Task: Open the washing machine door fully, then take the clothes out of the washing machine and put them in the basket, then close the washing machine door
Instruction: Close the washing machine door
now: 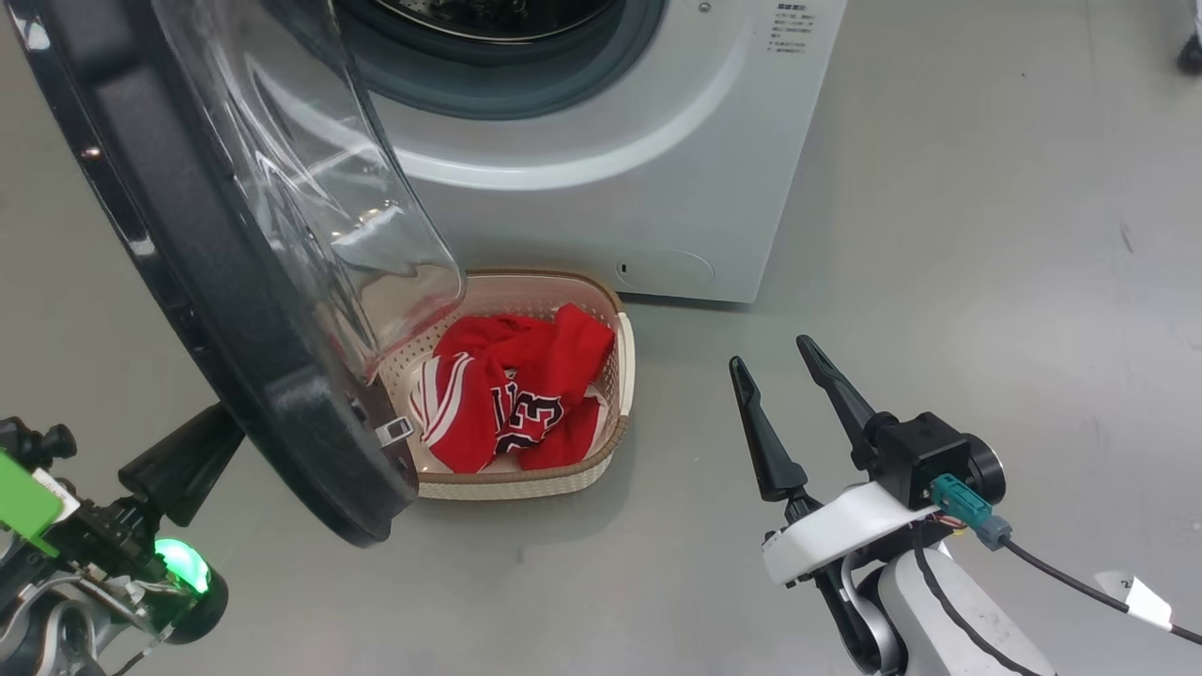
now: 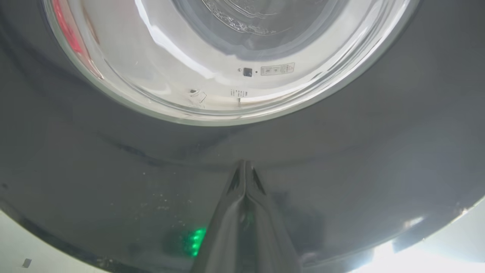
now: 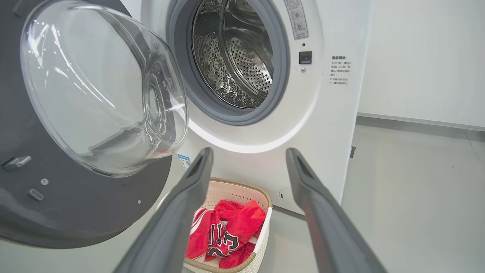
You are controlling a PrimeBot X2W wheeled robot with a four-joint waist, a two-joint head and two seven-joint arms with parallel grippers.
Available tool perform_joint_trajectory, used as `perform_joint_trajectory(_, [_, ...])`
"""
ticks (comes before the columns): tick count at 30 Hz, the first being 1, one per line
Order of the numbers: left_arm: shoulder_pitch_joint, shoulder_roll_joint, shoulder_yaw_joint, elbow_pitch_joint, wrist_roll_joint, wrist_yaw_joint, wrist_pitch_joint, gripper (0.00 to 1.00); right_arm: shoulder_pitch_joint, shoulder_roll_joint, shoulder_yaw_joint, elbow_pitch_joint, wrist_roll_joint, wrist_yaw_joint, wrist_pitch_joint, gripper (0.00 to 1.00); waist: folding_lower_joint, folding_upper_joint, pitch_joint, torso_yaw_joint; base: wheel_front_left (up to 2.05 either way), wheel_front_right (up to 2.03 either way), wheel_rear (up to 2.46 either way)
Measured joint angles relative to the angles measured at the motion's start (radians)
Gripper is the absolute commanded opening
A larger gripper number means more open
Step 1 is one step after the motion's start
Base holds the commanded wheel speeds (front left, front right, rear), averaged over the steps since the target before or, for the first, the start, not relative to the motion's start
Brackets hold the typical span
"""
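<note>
The white washing machine (image 1: 657,169) stands at the top, and its steel drum (image 3: 238,57) shows bare metal. The washing machine door (image 1: 216,282) hangs open on the left, with its glass bowl (image 3: 102,83) facing the machine. Red clothes (image 1: 507,394) with white trim lie in the cream basket (image 1: 622,376) on the floor below the opening. My left gripper (image 2: 245,165) is shut, with its tips against the outer black rim of the door. Its dark finger (image 1: 183,460) runs behind the door's edge. My right gripper (image 1: 770,352) is open and holds nothing, to the right of the basket.
Grey floor (image 1: 986,282) stretches to the right of the machine and around my right arm. A black cable with a white tag (image 1: 1141,596) trails from the right wrist. A white wall (image 3: 416,57) rises behind the machine's right side.
</note>
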Motion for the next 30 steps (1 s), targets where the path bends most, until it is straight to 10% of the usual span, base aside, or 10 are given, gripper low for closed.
perform_joint_trajectory(30, [0.023, -0.007, -0.021, -0.066, -0.006, 0.003, -0.149, 0.0, 0.004, 0.002, 0.046, -0.076, 0.066, -0.037, 0.0, 1.0, 0.0, 0.0, 0.038, -0.393, 0.0, 0.0, 0.0])
